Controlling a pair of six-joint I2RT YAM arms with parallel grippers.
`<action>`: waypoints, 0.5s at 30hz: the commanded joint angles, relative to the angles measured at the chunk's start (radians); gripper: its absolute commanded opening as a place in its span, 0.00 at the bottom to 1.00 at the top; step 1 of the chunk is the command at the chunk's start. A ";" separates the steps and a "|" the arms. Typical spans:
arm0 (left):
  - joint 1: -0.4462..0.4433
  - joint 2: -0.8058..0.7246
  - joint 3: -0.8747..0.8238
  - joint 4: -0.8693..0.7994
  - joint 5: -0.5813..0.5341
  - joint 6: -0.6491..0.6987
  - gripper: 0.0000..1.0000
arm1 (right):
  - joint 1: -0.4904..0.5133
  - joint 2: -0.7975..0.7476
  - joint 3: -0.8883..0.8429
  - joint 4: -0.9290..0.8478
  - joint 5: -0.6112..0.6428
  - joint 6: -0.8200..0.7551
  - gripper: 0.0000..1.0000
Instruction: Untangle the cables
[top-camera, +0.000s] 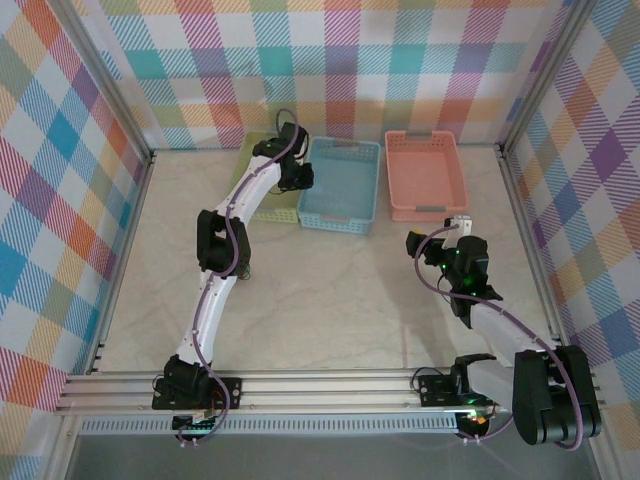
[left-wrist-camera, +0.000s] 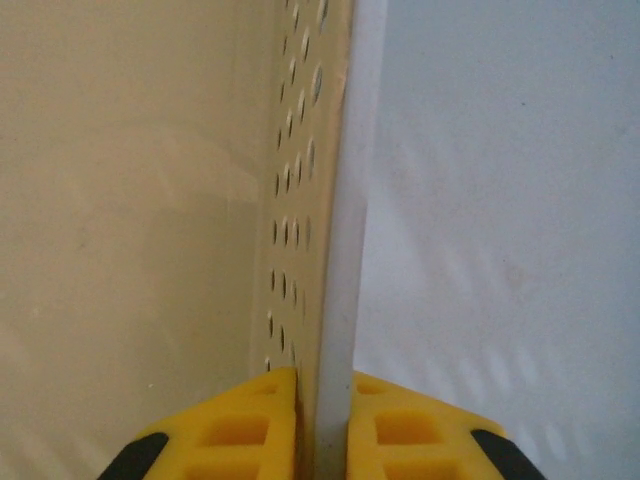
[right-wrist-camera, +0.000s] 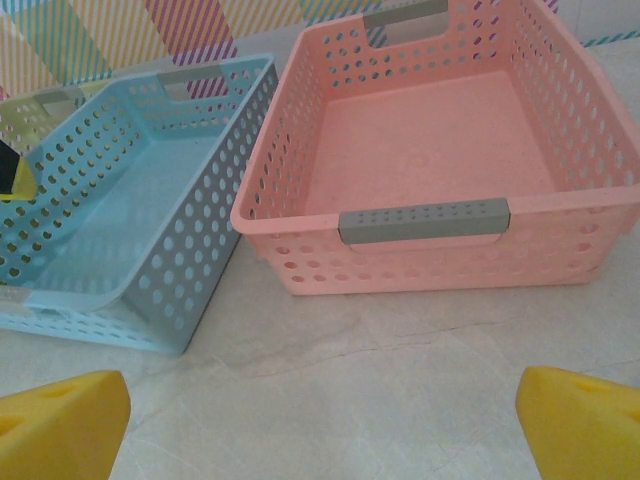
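Observation:
The cables run along both arms. My left gripper (top-camera: 297, 178) reaches to the back of the table, where the yellow-green basket (top-camera: 268, 212) meets the blue basket (top-camera: 345, 143). In the left wrist view its yellow fingers (left-wrist-camera: 255, 420) are shut on a pale upright rim (left-wrist-camera: 345, 260) and the perforated yellow-green wall (left-wrist-camera: 300, 180) beside it. My right gripper (top-camera: 460, 222) hovers over the bare table in front of the pink basket (top-camera: 425, 150). It is open, its yellow fingertips (right-wrist-camera: 60, 420) wide apart with nothing between them.
Three baskets stand side by side at the back: yellow-green (right-wrist-camera: 30, 112), blue (right-wrist-camera: 130, 200) and pink (right-wrist-camera: 430, 130); the blue and pink ones hold nothing. Plaid walls and metal rails (top-camera: 320, 385) ring the marbled tabletop (top-camera: 340, 300).

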 joint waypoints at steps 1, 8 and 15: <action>-0.005 0.039 0.029 0.015 -0.012 -0.126 0.12 | 0.005 0.010 0.036 0.004 -0.013 0.008 0.99; -0.008 0.084 0.049 0.057 0.013 -0.163 0.10 | 0.005 0.012 0.038 0.001 -0.013 0.010 0.99; -0.009 0.110 0.076 0.079 0.058 -0.090 0.13 | 0.005 0.021 0.044 -0.002 -0.016 0.012 0.99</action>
